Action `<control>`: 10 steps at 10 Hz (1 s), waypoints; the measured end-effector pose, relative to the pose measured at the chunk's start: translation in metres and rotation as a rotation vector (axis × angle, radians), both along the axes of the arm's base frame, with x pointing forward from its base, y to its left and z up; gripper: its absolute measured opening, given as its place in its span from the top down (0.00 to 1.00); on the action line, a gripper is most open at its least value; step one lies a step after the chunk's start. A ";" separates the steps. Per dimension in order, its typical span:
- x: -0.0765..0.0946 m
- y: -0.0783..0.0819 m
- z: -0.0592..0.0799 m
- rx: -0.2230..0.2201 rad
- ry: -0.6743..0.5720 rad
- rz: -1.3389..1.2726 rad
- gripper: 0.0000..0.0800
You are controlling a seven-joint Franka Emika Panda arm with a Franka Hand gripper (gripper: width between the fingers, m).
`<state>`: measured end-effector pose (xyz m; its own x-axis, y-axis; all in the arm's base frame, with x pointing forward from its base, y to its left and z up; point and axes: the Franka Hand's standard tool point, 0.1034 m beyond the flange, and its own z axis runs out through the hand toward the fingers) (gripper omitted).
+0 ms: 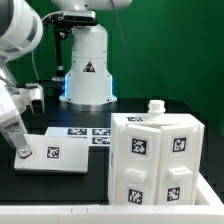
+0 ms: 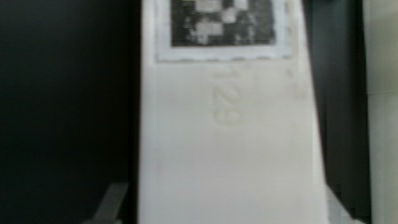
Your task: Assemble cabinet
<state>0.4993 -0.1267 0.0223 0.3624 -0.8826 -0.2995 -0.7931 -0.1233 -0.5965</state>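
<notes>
Reaches steeply down at the exterior view's left, two-finger gripper [image 1: 21, 150] on a thick white tagged plastic block [image 1: 54, 153]. Pinches that block's edge. Stands well apart from the large white plastic cabinet frame [image 1: 158, 160].

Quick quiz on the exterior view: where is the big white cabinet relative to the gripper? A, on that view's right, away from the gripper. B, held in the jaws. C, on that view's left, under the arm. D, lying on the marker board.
A: the cabinet stands on the exterior view's right, while the gripper is down at a thick white tagged block on that view's left.
</notes>
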 end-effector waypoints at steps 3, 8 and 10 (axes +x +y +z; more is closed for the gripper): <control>0.000 0.000 -0.001 -0.019 -0.014 0.008 0.64; 0.005 0.000 0.003 -0.017 -0.027 0.009 0.04; 0.003 -0.005 0.005 0.001 -0.018 -0.001 0.01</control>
